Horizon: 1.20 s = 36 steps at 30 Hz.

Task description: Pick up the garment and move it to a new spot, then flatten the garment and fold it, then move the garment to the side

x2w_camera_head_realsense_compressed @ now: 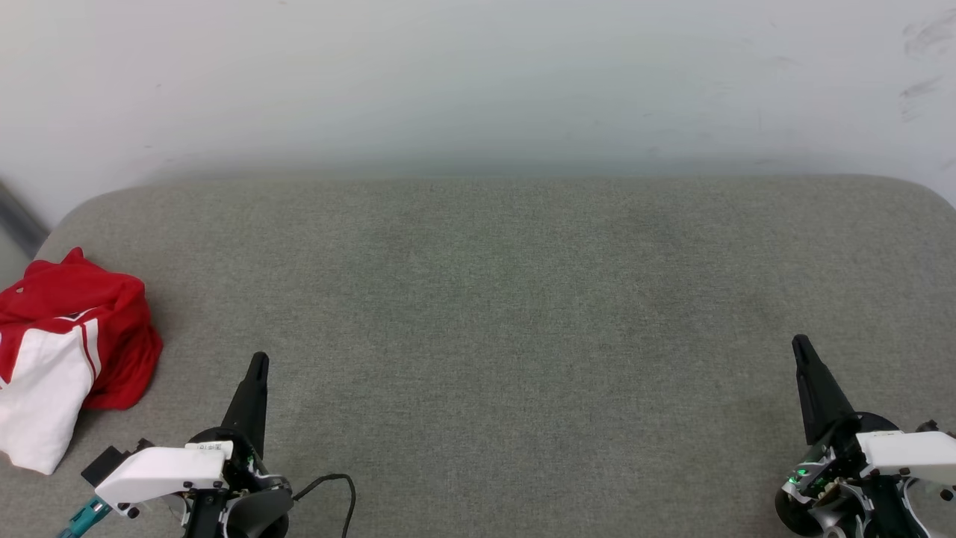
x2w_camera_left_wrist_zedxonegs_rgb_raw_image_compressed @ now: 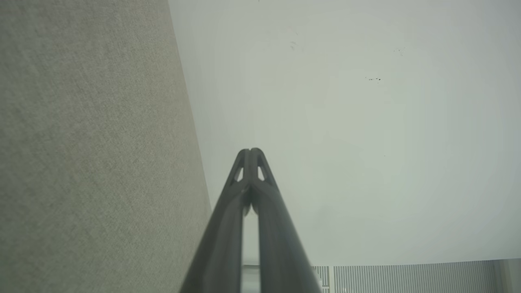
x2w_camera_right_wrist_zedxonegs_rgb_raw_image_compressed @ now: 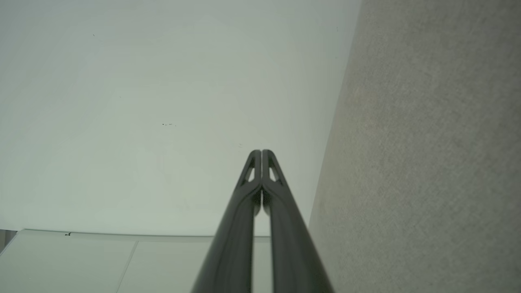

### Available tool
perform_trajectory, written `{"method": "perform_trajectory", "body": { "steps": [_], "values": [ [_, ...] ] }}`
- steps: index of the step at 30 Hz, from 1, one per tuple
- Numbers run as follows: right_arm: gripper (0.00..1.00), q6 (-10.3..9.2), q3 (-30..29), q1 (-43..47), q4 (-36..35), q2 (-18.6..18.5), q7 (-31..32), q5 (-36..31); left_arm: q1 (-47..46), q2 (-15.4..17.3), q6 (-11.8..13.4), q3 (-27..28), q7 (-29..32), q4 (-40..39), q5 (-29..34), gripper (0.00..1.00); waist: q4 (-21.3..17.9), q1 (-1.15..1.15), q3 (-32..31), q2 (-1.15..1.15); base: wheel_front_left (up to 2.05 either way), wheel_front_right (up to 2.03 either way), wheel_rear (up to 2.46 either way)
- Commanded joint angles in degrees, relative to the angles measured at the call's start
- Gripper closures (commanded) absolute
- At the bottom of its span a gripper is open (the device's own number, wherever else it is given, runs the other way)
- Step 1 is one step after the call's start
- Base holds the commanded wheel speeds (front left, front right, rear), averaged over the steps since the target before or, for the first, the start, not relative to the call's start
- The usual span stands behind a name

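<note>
Over the near edge of the grey fabric-covered table (x2w_camera_head_realsense_compressed: 508, 314), the left end effector (x2w_camera_head_realsense_compressed: 258, 365) sits at the left and the right end effector (x2w_camera_head_realsense_compressed: 801, 347) at the right, well apart. Each has its two dark fingers pressed together tip to tip, with nothing held between them. Further in, at the table's left edge, the garment (x2w_camera_head_realsense_compressed: 67, 351) lies in a crumpled heap, red with a white sleeve on top, clear of the left end effector. Beyond the table's far edge stands a pale wall (x2w_camera_head_realsense_compressed: 478, 82).
</note>
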Motion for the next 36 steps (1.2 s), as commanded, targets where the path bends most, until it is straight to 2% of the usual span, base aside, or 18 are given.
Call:
{"method": "perform_trajectory", "body": {
  "steps": [1,18,19,29,36],
  "values": [
    [1.00,0.00,0.0,-0.7,0.1,0.2,0.0,-0.3,-0.3,-0.1,-0.2,0.1,0.1,0.0,0.0,1.00,0.0,0.00,0.0,0.00,0.00,0.00,0.00],
    [1.00,0.00,0.1,0.4,0.4,0.0,0.0,0.0,0.2,0.0,0.0,-0.2,-0.1,0.5,0.0,1.00,0.0,0.00,0.0,0.00,0.00,0.00,0.00],
    [0.00,0.00,0.1,0.5,0.4,0.0,-0.2,0.0,0.3,0.0,0.0,-0.3,-0.2,0.6,0.0,0.00,0.0,0.00,0.0,0.00,0.00,0.00,0.00],
    [0.00,0.00,1.7,1.0,-1.8,0.0,-3.1,-1.0,0.2,0.0,0.0,-3.2,-3.2,-1.7,0.7,0.00,0.0,0.00,0.1,0.00,0.00,0.00,0.00],
    [0.00,0.00,2.8,1.2,-3.0,-0.4,-5.0,-4.0,0.2,0.0,0.0,-4.2,-5.1,-3.4,5.4,0.00,0.1,0.00,0.1,0.00,0.00,0.00,0.00]
  ]
}}
